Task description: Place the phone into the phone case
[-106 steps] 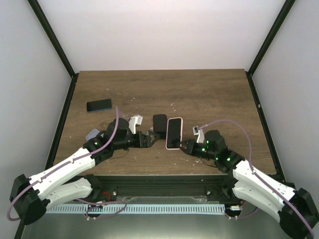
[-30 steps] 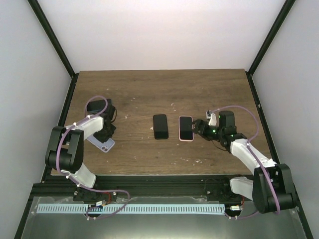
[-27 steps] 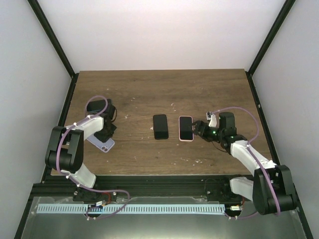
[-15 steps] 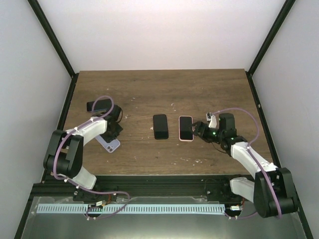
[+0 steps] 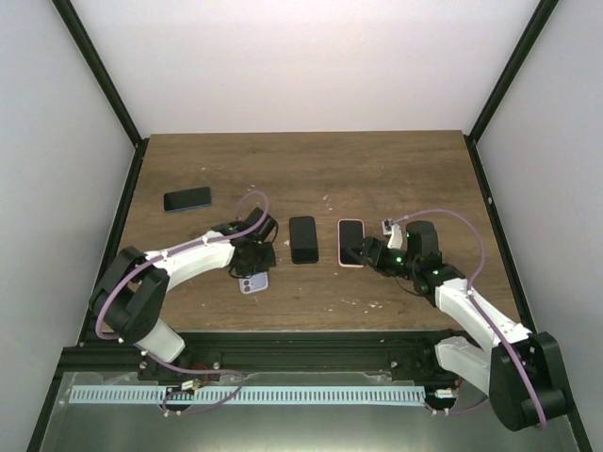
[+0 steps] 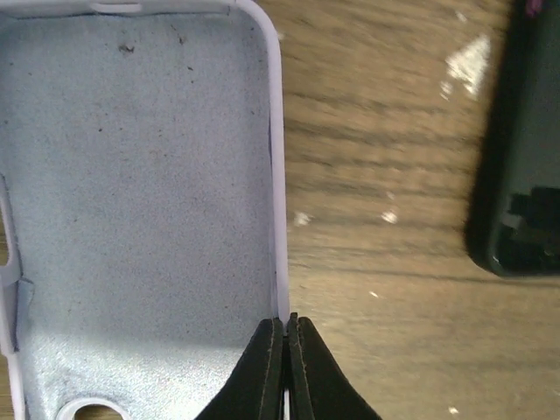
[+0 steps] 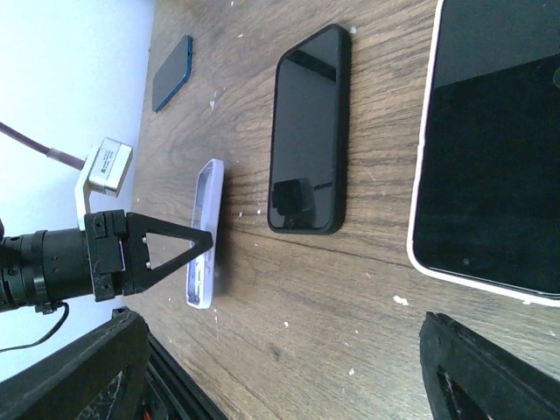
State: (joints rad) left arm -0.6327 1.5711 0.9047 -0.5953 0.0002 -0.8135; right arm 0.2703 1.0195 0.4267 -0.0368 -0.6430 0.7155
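A lavender phone case [image 5: 252, 282] lies open side up just left of the black phone [image 5: 302, 239]. My left gripper [image 5: 253, 267] is shut on the case's right rim [image 6: 278, 219]; the pale inside of the case [image 6: 140, 192] fills the left wrist view, with the black phone [image 6: 521, 166] at the right edge. In the right wrist view the case [image 7: 204, 234] stands out edge-on, near the black phone [image 7: 308, 131]. My right gripper [image 5: 364, 254] stands open and empty at the near end of a phone in a pink case [image 5: 350, 242].
A blue-edged phone [image 5: 187, 199] lies at the far left of the wooden table [image 5: 396, 179]. The pink-cased phone [image 7: 494, 149] fills the right of the right wrist view. Black frame posts flank the table, and white crumbs dot the wood.
My left gripper closed on the case rim and dragged the case from the table's left side rightward to beside the black phone. The right gripper drew slightly farther from the front edge.
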